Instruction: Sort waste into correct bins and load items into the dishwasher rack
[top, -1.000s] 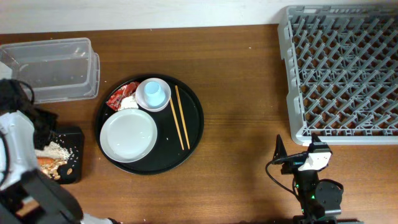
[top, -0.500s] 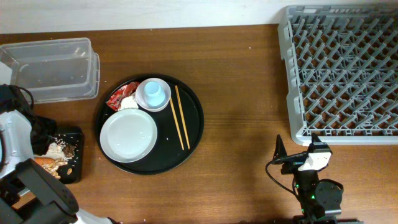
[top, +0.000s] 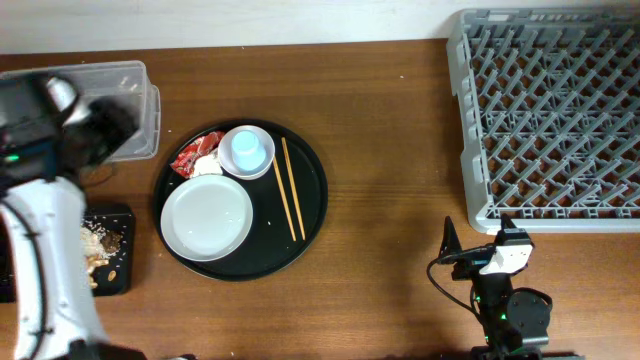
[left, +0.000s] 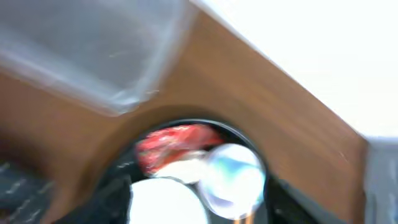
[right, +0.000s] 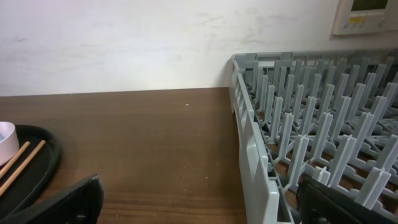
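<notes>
The round black tray (top: 310, 215) holds the white plate (top: 207, 218), a white bowl with the pale blue cup (top: 247, 150) in it, the red wrapper (top: 190, 156), the white tissue (top: 207, 166) and the chopsticks (top: 291, 188). The black bin (top: 118, 272) holds rice scraps and an orange bit. My left gripper (top: 100, 130) is blurred over the right end of the clear tub (top: 120, 80). Its wrist view is blurred and shows the wrapper (left: 177, 138), cup (left: 233, 177) and plate (left: 163, 204). My right gripper (right: 202, 208) is open and empty, near the grey rack (top: 550, 120).
The rack's near wall (right: 252, 155) stands just beyond my right gripper. The tray's rim (right: 43, 165) and chopstick tips show at the left of the right wrist view. Bare wood lies between tray and rack. A white wall runs behind the table.
My left arm has swung up from the black bin to the clear tub's right end, towards the tray. The right arm has not moved.
</notes>
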